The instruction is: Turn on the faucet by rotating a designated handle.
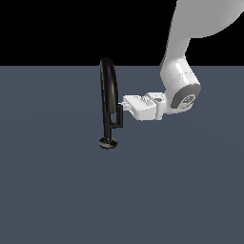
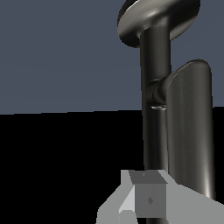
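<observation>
The faucet (image 1: 108, 90) is tall, thin and glossy black. It stands upright on a small round base (image 1: 108, 142), with an arched spout at the top. The handle (image 1: 122, 119) is a short dark vertical bar, joined to the lower stem by a stub on the exterior view's right. My gripper (image 1: 125, 102) reaches in level from the exterior view's right. Its tips are at the top of the handle, beside the stem. In the wrist view the stem (image 2: 155, 65) and the handle (image 2: 190, 131) stand close ahead of my gripper (image 2: 146, 192). The fingers look closed together and hold nothing.
The faucet stands on a flat blue-grey floor (image 1: 57, 190). My white arm (image 1: 181, 90) comes down from the upper part of the exterior view's right. Nothing else shows.
</observation>
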You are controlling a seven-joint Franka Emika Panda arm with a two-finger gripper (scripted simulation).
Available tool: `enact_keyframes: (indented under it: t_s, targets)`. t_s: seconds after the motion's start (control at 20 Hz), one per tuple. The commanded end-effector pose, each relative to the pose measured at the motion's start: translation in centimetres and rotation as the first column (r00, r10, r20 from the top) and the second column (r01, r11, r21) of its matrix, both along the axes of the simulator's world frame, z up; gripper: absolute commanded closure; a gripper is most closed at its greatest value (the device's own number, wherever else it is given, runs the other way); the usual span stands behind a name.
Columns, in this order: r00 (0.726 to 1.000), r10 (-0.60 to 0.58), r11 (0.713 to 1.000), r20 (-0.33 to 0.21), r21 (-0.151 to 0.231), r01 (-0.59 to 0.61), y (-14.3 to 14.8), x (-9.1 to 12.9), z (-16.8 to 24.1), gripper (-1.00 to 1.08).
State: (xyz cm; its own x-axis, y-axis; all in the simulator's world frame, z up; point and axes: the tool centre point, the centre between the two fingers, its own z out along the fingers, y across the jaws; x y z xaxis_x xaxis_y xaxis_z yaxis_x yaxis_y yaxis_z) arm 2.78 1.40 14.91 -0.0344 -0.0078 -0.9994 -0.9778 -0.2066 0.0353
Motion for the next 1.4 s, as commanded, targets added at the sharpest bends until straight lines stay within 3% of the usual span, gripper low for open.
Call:
enact_keyframes:
  t_s: [0.0, 0.4, 0.5, 1.25, 1.35]
  targets:
    - [1.000, 0.000, 1.000, 0.000, 0.000, 0.000, -0.1, -0.6, 0.2, 1.08]
    - [1.000, 0.000, 1.000, 0.000, 0.001, 0.000, -0.6, -2.7, 1.0, 1.08]
    - [1.000, -0.004, 1.000, 0.007, -0.002, 0.004, -0.5, -2.2, 1.0, 1.08]
    - [1.000, -0.001, 1.000, 0.001, 0.001, 0.001, -1.6, -7.6, -1.1, 1.08]
    - [1.000, -0.001, 1.000, 0.024, -0.001, 0.001, -1.4, -6.6, 0.0, 1.08]
